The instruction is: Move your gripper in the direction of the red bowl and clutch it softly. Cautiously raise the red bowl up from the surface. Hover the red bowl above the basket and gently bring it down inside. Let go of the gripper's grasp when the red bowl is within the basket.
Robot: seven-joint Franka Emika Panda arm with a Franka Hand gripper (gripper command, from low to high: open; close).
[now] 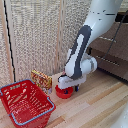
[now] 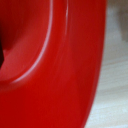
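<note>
A pale wood plank floor point(image 1: 95, 107) meets a cream lattice-patterned wall point(image 1: 35, 35), with dark wooden furniture point(image 1: 112, 50) beside it

White rounded arm point(image 1: 82, 47) with dark grey joint bands.

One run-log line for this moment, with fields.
gripper: down at red bowl | jaws: unclear | bowl: on floor | basket: exterior view's left, bowl not inside

Glossy red bowl point(image 2: 55, 65) filling the frame — pale wooden surface point(image 2: 116, 75) beside
</note>
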